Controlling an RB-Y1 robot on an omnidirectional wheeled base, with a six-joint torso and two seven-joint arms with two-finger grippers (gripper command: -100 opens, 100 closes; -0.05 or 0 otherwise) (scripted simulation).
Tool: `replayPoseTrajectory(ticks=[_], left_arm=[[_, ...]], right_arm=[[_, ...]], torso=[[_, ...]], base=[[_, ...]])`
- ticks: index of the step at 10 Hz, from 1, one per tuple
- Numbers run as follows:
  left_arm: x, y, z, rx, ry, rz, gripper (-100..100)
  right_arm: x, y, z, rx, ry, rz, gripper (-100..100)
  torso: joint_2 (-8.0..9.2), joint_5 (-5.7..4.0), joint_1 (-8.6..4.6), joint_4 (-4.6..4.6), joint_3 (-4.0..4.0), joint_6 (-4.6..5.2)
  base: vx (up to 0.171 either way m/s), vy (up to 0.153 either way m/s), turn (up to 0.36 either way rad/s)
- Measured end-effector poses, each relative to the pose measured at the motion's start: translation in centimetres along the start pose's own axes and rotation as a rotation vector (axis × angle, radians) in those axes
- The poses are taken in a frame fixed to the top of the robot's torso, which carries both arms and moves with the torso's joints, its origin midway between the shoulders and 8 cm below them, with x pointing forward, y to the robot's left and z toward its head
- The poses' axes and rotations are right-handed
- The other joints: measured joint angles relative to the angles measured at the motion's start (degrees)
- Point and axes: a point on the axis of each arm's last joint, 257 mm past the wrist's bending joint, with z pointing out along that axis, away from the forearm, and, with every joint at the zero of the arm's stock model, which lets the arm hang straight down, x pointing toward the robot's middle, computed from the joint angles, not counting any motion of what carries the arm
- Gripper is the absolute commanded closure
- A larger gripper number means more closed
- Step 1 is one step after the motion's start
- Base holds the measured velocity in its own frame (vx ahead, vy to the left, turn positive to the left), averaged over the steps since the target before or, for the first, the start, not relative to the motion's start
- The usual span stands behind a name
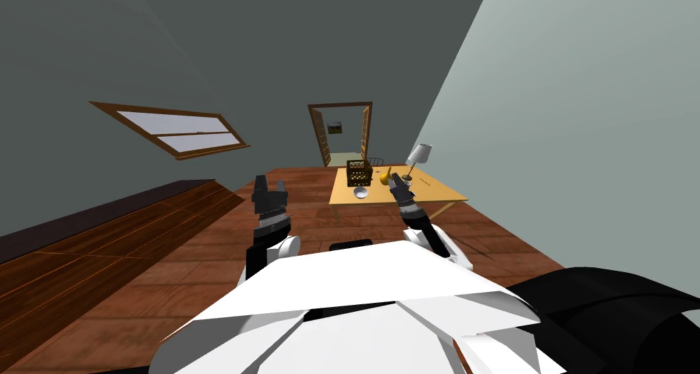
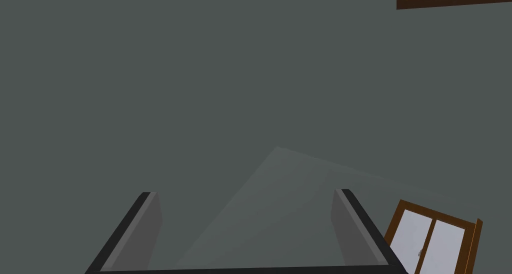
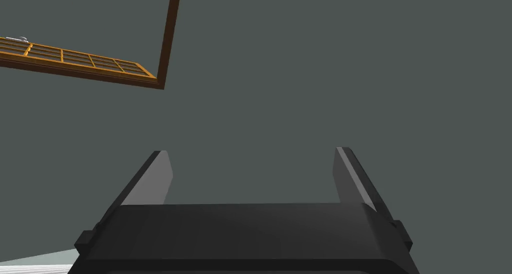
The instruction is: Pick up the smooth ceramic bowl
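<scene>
A small white bowl (image 1: 360, 192) sits near the front edge of a light wooden table (image 1: 437, 189) across the room. My right gripper (image 1: 395, 179) is raised in front of the table's near side, to the right of the bowl, and its fingers (image 3: 157, 178) stand wide apart with nothing between them. My left gripper (image 1: 270, 185) is held up to the left, well away from the table, also open and empty, its fingers (image 2: 150, 221) spread.
On the table stand a dark crate (image 1: 359, 172), a yellow pear-shaped thing (image 1: 385, 177) and a lamp (image 1: 418, 156). A doorway (image 1: 340, 134) opens behind it. Brown plank floor (image 1: 171, 281) lies between me and the table. A dark ledge (image 1: 102, 212) runs along the left wall.
</scene>
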Motion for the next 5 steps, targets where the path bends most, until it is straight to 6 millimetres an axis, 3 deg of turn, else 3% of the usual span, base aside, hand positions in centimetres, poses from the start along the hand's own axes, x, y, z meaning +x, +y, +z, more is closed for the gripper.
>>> replayPoseTrajectory(ticks=[5], left_arm=[[0.0, 0.0, 0.0, 0.000, 0.000, 0.000, 0]], right_arm=[[1.4, -5.1, -2.1, 0.141, 0.145, -0.155, -100]], torso=[[-0.03, 0.00, 0.01, -0.01, -0.02, 0.00]], base=[[-0.030, 0.018, 0.079]])
